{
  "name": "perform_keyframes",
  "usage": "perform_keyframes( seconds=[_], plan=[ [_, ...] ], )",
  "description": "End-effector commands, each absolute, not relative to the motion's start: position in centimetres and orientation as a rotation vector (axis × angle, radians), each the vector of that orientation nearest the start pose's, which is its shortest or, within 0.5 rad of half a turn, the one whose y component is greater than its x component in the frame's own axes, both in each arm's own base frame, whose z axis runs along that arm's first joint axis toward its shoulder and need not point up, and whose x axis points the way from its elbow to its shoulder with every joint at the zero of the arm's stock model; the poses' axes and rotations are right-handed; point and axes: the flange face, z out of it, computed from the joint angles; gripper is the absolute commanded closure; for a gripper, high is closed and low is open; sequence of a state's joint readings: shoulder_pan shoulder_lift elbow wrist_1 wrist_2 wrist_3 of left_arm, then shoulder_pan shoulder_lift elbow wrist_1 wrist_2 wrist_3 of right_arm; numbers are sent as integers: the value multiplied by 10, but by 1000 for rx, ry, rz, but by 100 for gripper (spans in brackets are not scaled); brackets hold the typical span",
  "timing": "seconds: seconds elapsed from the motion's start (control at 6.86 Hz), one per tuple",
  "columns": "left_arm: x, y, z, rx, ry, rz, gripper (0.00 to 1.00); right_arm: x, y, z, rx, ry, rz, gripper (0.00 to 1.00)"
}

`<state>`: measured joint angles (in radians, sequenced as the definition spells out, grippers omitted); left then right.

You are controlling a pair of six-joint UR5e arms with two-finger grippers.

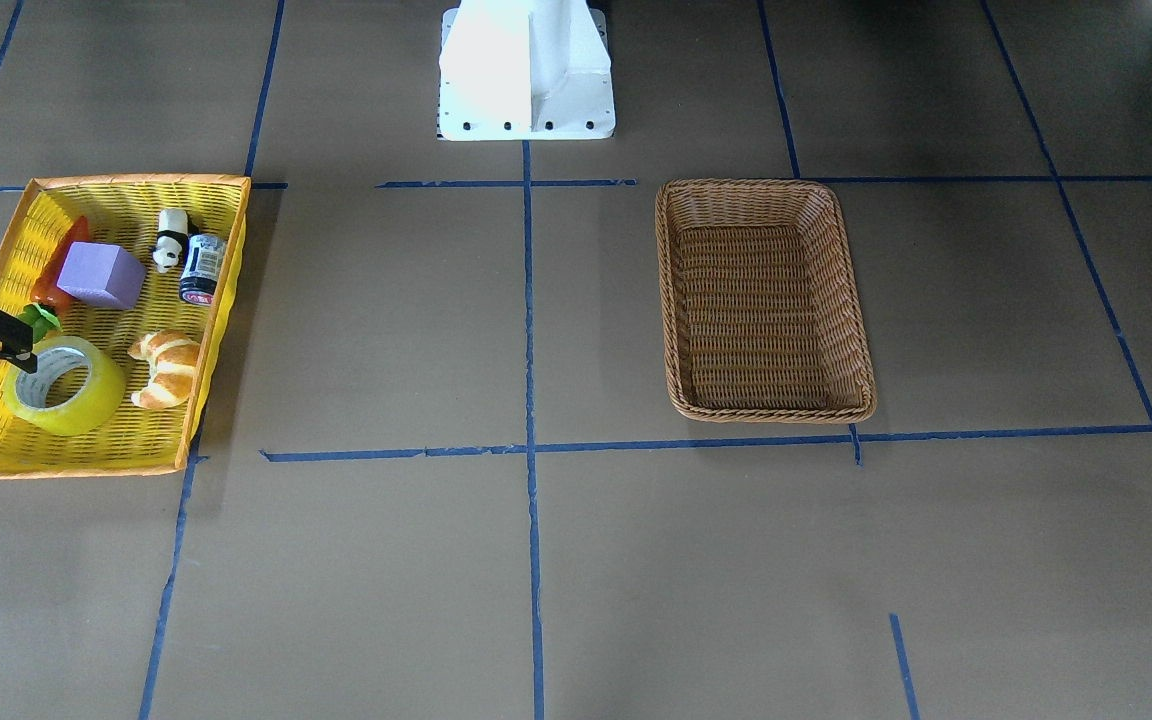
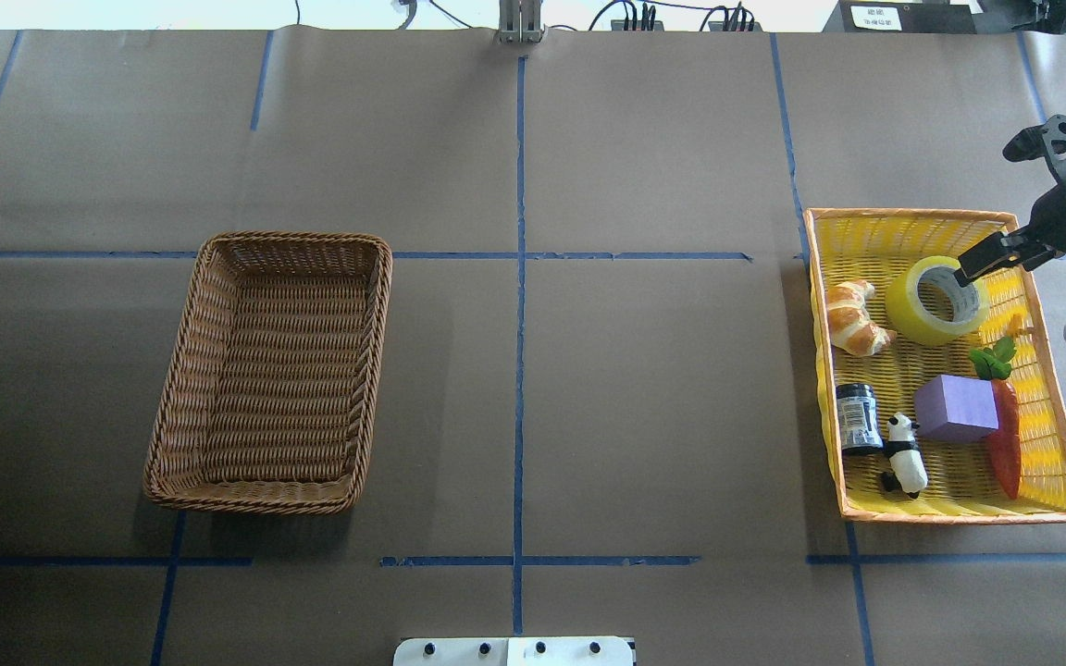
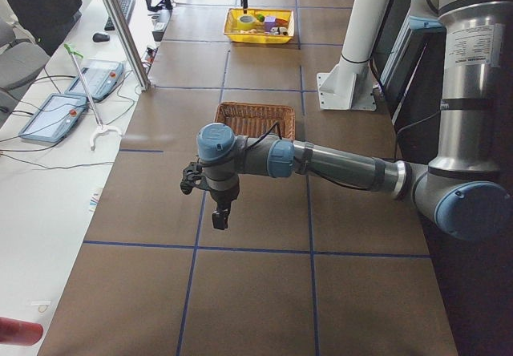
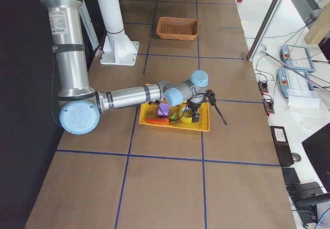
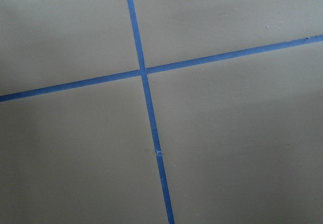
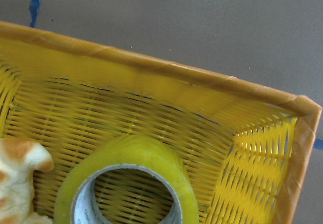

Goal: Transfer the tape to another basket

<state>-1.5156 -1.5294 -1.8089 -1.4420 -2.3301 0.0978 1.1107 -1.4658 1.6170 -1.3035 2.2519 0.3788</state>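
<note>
The tape [image 2: 909,310] sits directly beneath the right gripper [image 2: 966,272], lying flat with its hole facing upward in the yellow tray [image 2: 903,216]. The croissant [image 2: 853,319] is just beyond the tape on the side away from the gripper. The fingertips hover at the core's upper edge, and they are apart. The roll looks light and rigid, though its glossy wrap is probably slick. Pinching the ring wall with one finger inside the cardboard core seems the safest hold. The basket [image 2: 183,370] is well apart from the gripper, across the table. The left gripper [image 3: 221,216] hangs over bare table, and I cannot tell whether it is open or closed.
</note>
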Motion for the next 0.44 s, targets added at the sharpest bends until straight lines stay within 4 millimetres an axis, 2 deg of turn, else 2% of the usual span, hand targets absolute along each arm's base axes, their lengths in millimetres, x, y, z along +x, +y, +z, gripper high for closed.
perform_keyframes(
  seconds=[0.0, 0.15, 0.29],
  plan=[
    [-39, -474, 575, 82, 758, 169, 0, -198, -530, 574, 92, -777, -242, 2],
    [-39, -474, 575, 81, 758, 171, 0, -207, -531, 592, 106, -784, -262, 2],
    [-39, -474, 575, 82, 758, 172, 0, -212, -539, 592, 108, -787, -258, 2]
  ],
)
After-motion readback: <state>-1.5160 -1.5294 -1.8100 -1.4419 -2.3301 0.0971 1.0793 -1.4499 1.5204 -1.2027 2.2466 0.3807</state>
